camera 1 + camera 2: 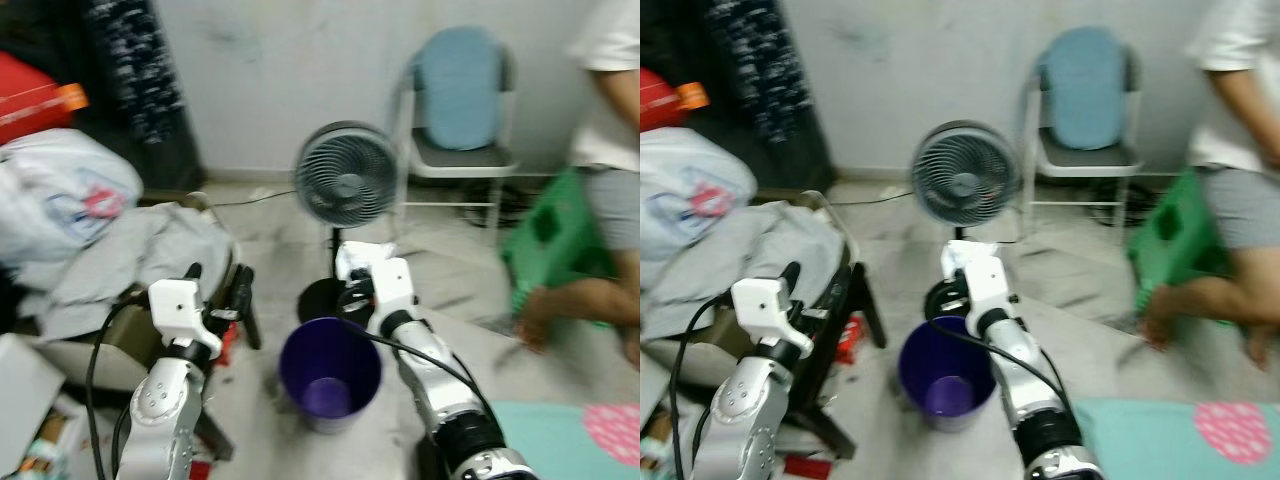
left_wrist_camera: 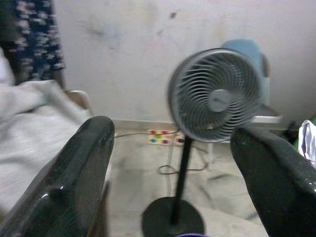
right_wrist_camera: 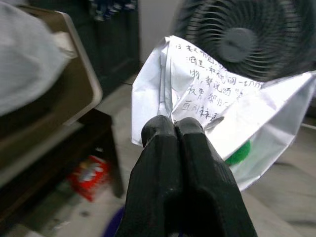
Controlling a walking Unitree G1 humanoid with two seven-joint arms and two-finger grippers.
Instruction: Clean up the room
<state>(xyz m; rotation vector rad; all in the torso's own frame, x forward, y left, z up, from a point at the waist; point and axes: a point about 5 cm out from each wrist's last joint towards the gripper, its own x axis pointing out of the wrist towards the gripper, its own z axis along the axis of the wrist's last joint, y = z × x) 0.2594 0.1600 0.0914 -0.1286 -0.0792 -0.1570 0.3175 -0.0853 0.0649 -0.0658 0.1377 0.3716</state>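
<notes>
In the left eye view, the right pincer (image 1: 350,262) is hanging just above the far rim of a purple bin (image 1: 330,372) standing on the floor, gripping a crumpled sheet of paper (image 1: 352,255) that is showing as a white patch at its tip; a grey standing fan (image 1: 347,185) is rising right behind that pincer, with a chair (image 1: 460,120) farther back against the wall. The left pincer (image 1: 218,292) is reaching forward to the left of the bin, with a heap of grey cloth (image 1: 140,255) lying just to its left. A person (image 1: 600,170) is crouching well off to the right, beside something green (image 1: 555,235). In the left wrist view, the left pincer (image 2: 170,173) is standing wide open and holding nothing, its two black fingers (image 2: 74,177) framing the fan (image 2: 215,96) and its round base ahead on the floor. In the right wrist view, the right pincer (image 3: 175,129) is pressing its fingers fully together on an edge of the paper (image 3: 197,106), which is carrying handwritten lines; the fan's grille (image 3: 247,37) is showing just behind the sheet, and a red packet (image 3: 89,175) is lying on the floor below, off to one side.
</notes>
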